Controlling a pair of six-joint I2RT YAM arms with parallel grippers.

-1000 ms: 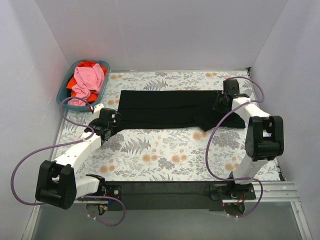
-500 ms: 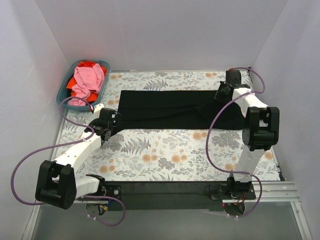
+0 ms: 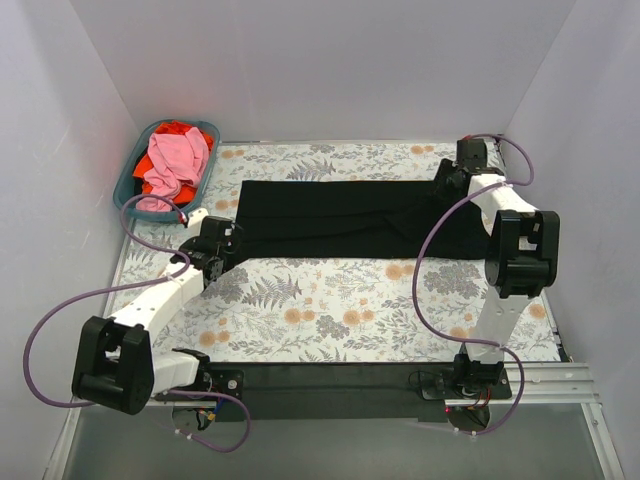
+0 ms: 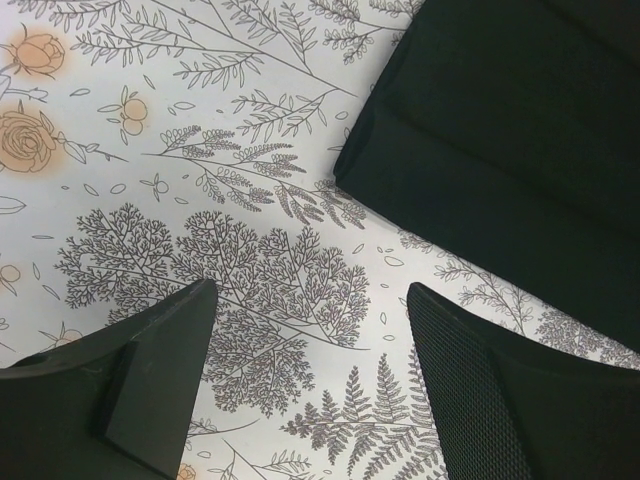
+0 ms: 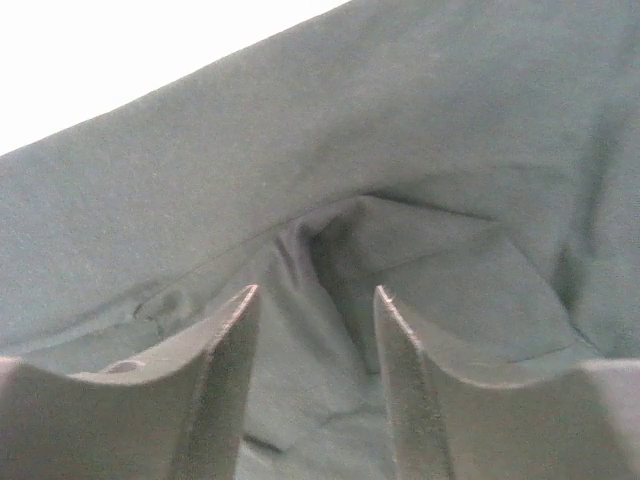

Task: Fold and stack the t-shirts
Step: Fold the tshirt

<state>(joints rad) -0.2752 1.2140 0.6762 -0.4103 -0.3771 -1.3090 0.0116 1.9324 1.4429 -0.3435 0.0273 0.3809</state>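
Top external view, looking down on the floral-patterned desk (image 3: pixel 330 310), boxed in by white walls on three sides. Lying flat across the far half of the desk: the large black t-shirt (image 3: pixel 340 215), folded into a long band running left to right, slightly wider at its right end. Reaching in from the near edge: the left arm (image 3: pixel 160 295), angling toward the band's left end, and the right arm (image 3: pixel 520 260), standing tall and bending over the band's far-right corner. Sitting at the far-left corner, apart from the black t-shirt: a teal basket (image 3: pixel 130 165), holding the crumpled pink t-shirt (image 3: pixel 175 160) heaped over the orange-red t-shirt (image 3: pixel 175 128).

Left wrist view: left end effector (image 4: pixel 310 290) hovering over the desk with fingers spread wide, gripping nothing, with bare floral print between them; lying just ahead and to the upper right, a folded corner of the black t-shirt (image 4: pixel 520 150) in two stacked layers.

Right wrist view: right end effector (image 5: pixel 315 292) pointing at the black t-shirt (image 5: pixel 400 130), fingers standing apart, with a small pucker of cloth in the gap just beyond the tips; contact between pads and cloth not being discernible.
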